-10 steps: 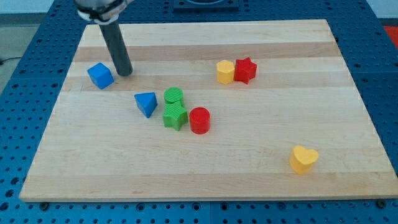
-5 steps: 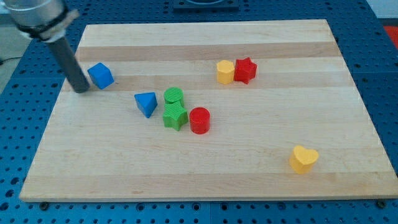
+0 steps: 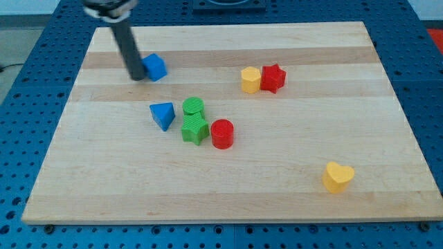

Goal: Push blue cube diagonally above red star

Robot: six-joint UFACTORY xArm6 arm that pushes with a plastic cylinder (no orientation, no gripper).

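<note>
Pincer: none fitted, nothing held; my tip [image 3: 137, 77] now touches the blue cube [image 3: 155, 67] at its 9 o'clock, having shoved it up-right across the tabletop [image 3: 297, 138], still well apart from the red star [image 3: 273, 77], so pushing remains.

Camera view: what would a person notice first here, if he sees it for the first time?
First, the dark rod at the view's upper left, my tip touching the blue cube on its left side. Next, the cluster at the centre: blue triangle, green cylinder, green star, red cylinder.
</note>
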